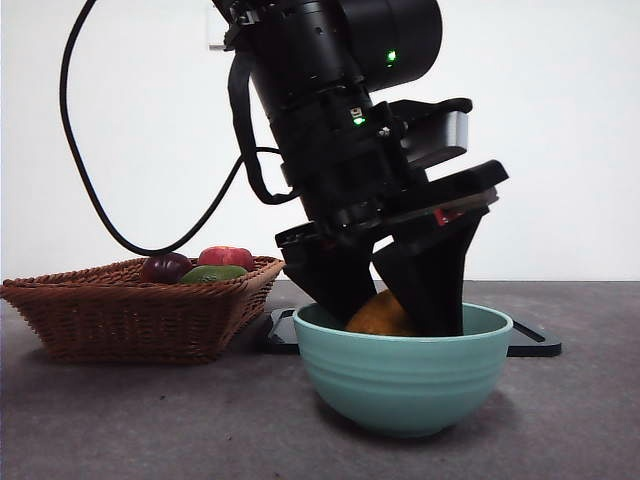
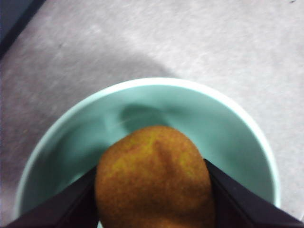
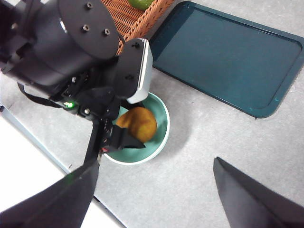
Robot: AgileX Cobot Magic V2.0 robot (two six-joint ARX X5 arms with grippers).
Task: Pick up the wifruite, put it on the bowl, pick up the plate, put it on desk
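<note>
The brownish-orange wifruite (image 1: 380, 315) is between the jaws of my left gripper (image 1: 388, 318), inside the mint-teal bowl (image 1: 400, 375) on the desk (image 1: 580, 420). In the left wrist view both jaws press the sides of the wifruite (image 2: 154, 175), which hangs low over the bowl's inside (image 2: 237, 128). I cannot tell whether it touches the bottom. My right gripper (image 3: 156, 190) is open and empty, high above the desk. It looks down on the bowl (image 3: 161, 128), the wifruite (image 3: 138, 123) and the left arm.
A flat dark teal tray (image 3: 228, 57) lies on the desk behind the bowl and also shows in the front view (image 1: 530, 340). A wicker basket (image 1: 130, 310) at the left holds a dark purple fruit (image 1: 165, 267), a red fruit (image 1: 227, 257) and a green fruit (image 1: 213, 273).
</note>
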